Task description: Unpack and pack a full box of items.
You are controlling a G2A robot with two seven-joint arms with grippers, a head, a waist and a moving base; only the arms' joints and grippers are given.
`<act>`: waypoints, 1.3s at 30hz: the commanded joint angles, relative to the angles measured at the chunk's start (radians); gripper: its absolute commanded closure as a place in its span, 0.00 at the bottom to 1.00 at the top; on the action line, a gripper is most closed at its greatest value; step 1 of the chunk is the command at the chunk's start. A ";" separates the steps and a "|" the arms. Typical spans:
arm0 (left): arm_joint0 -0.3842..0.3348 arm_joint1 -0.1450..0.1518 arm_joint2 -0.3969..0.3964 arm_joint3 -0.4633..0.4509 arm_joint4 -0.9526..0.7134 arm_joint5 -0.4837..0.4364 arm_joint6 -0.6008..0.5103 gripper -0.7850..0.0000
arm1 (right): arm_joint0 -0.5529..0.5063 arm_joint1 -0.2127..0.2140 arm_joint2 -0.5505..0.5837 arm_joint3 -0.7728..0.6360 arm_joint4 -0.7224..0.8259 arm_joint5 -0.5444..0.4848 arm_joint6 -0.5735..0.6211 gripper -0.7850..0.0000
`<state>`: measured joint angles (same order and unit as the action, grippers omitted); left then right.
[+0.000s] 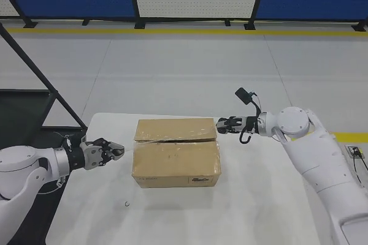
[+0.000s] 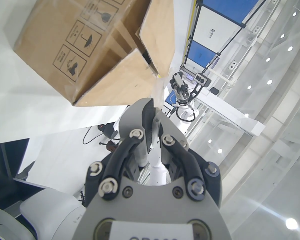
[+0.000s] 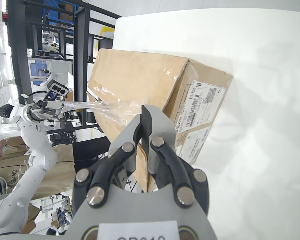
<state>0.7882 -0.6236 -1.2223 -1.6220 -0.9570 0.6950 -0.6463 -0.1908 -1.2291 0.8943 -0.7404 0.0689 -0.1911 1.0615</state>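
I have the cardboard box sitting upright in the middle of the white surface, between my two arms. The left claw hangs just off the box's left end, apart from the cardboard. Its fingers are clenched on a strip of clear tape. The tape runs taut from that claw to the top seam of the box, and more of it lies crinkled along the seam. At that end the top flaps stand slightly parted, with a dark gap between them.

The right claw is at the box's right end, level with the top edge near the far corner. From its own wrist camera the fingers are pressed together. I cannot tell whether they pinch any cardboard or just sit against the edge. A white shipping label is stuck on the right end of the box. A small dark bit lies on the surface in front of the box, near its left corner.
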 commanded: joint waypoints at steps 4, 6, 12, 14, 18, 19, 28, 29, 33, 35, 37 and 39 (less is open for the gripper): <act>-0.017 -0.005 0.008 0.016 0.012 0.016 -0.015 1.00 | -0.036 0.015 0.034 -0.042 0.007 -0.028 -0.011 1.00; -0.024 -0.007 0.011 0.022 0.019 0.022 -0.024 1.00 | -0.063 0.025 0.052 -0.074 0.007 -0.041 -0.015 1.00; -0.045 -0.012 0.018 0.057 0.025 0.032 -0.059 1.00 | -0.174 0.061 0.119 -0.211 -0.012 -0.042 -0.058 1.00; -0.053 -0.014 0.024 0.067 0.031 0.032 -0.071 1.00 | -0.218 0.072 0.141 -0.269 -0.026 -0.037 -0.085 1.00; -0.070 -0.019 0.035 0.082 0.043 0.037 -0.087 1.00 | -0.304 0.093 0.188 -0.382 -0.062 -0.027 -0.143 1.00; -0.074 -0.020 0.039 0.086 0.045 0.040 -0.091 1.00 | -0.324 0.098 0.199 -0.407 -0.076 -0.018 -0.161 1.00; -0.103 -0.029 0.058 0.110 0.064 0.057 -0.118 1.00 | -0.435 0.118 0.242 -0.532 -0.135 0.016 -0.219 1.00; -0.104 -0.030 0.059 0.112 0.063 0.058 -0.118 1.00 | -0.439 0.118 0.242 -0.535 -0.140 0.014 -0.224 1.00; -0.109 -0.034 0.064 0.120 0.064 0.059 -0.115 1.00 | -0.448 0.117 0.233 -0.537 -0.160 -0.015 -0.247 1.00; -0.112 -0.036 0.066 0.125 0.062 0.059 -0.110 1.00 | -0.447 0.115 0.230 -0.532 -0.163 -0.029 -0.266 1.00; -0.115 -0.039 0.069 0.129 0.059 0.061 -0.107 1.00 | -0.442 0.113 0.227 -0.519 -0.168 -0.030 -0.280 1.00; -0.118 -0.041 0.071 0.134 0.056 0.061 -0.106 1.00 | -0.437 0.111 0.220 -0.510 -0.170 -0.029 -0.285 1.00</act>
<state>0.6711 -0.6636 -1.1523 -1.4904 -0.8996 0.7558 -0.7527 -0.6303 -1.1172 1.1181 -1.2547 -0.1007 -0.2208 0.7770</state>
